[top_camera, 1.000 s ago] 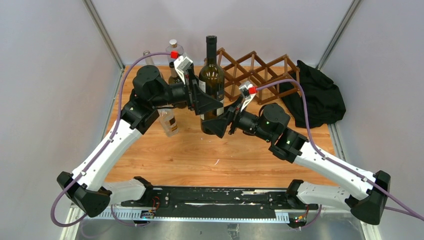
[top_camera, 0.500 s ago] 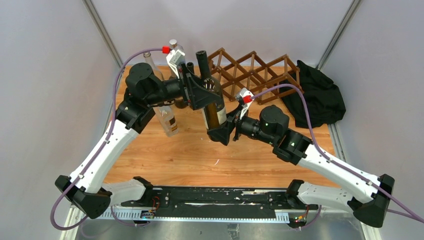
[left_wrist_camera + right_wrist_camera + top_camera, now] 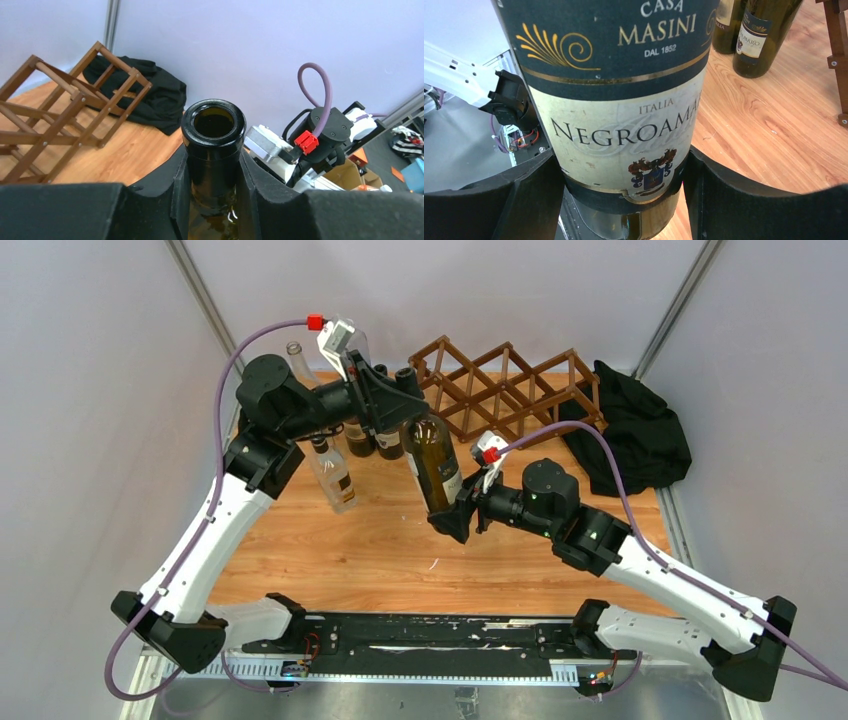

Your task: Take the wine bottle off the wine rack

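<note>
Wooden table (image 3: pixel 380 555), pale walls. Wine bottle (image 3: pixel 434 458), labelled "CASA MASINI, DAL 1852, ITALIA, NEGROAMA…", is tilted just in front of the wine rack (image 3: pixel 505 388), apart from it. Left gripper (image 3: pixel 405 400) jaws are closed around its neck; right gripper (image 3: pixel 450 520) jaws are closed around its base.

Light: bright, even, diffuse from overhead | Shadows: faint, soft-edged on the tabletop (image 3: pixel 380 540) beneath the arms | Glare: small highlights on the wine bottle (image 3: pixel 213 150) rim and glass | Focus: overhead view sharp; wrist views soft on the near black fingers (image 3: pixel 749 200) | Detail: black cloth (image 3: pixel 630 435) at the far right corner lost in darkness
</note>
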Controlling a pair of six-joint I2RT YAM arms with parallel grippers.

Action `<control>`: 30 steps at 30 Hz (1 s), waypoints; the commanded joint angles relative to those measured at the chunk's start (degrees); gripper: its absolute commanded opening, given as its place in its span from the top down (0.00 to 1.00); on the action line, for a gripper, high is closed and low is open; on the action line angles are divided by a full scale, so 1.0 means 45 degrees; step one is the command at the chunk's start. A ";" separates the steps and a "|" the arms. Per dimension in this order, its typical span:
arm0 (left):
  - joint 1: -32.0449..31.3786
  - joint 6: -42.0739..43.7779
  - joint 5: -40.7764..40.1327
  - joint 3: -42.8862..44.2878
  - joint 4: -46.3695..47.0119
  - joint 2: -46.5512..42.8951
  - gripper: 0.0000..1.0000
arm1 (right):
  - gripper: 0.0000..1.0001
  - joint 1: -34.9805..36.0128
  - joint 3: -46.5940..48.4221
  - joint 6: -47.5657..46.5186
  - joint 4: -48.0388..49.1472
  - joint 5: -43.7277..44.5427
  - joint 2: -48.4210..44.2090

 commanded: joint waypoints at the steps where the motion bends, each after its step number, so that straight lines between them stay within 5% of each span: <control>1: 0.0019 0.0680 0.0101 0.0167 -0.0037 -0.0151 0.79 | 1.00 0.0134 0.0161 -0.0051 0.0997 0.0201 -0.0248; 4: 0.0047 0.1202 0.0078 0.0218 -0.0456 -0.0077 0.84 | 0.98 0.0171 0.0177 -0.0178 0.0950 0.0235 -0.0166; 5: 0.0081 0.1332 0.0065 0.0256 -0.0629 -0.0020 0.89 | 0.86 0.0173 0.0186 -0.0175 0.0858 0.0327 -0.0132; 8: 0.0153 0.2205 0.0075 0.0370 -0.1147 0.0184 1.00 | 0.17 0.0172 0.0122 0.0102 0.0419 0.0826 -0.0097; 9: 0.0172 0.2786 0.0065 0.0468 -0.1469 0.0249 1.00 | 0.12 0.0174 0.0042 0.0233 0.0303 0.1021 -0.0130; 15: 0.0410 0.6648 -0.0490 0.0186 -0.2017 0.0422 1.00 | 0.07 0.0173 -0.0537 0.0648 -0.0493 0.2107 -0.0896; 30: 0.0856 1.0260 -0.1768 -0.2857 -0.0223 0.0962 1.00 | 0.03 -0.0031 -0.1453 0.1488 -0.1407 0.4489 -0.2215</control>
